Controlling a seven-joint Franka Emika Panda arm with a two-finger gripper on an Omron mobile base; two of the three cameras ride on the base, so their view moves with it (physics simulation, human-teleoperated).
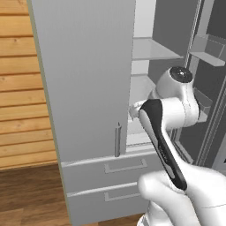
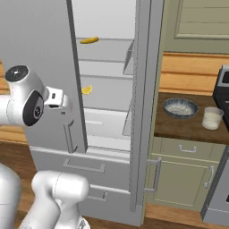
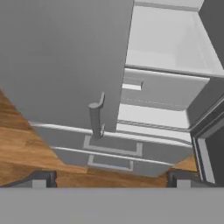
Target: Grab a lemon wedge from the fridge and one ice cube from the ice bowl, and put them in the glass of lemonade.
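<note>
The gripper (image 3: 111, 178), jaws wide and empty, hangs outside the fridge (image 2: 40, 53); the lemon wedge (image 2: 86, 90) lies deeper inside (shelf beyond it).

Premises: a rendered domestic kitchen. Evidence: grey French-door fridge (image 2: 112, 134) at centre frame, beige cabinets (image 2: 183, 174) lower right, stove (image 2: 221, 147) at right edge.
</note>
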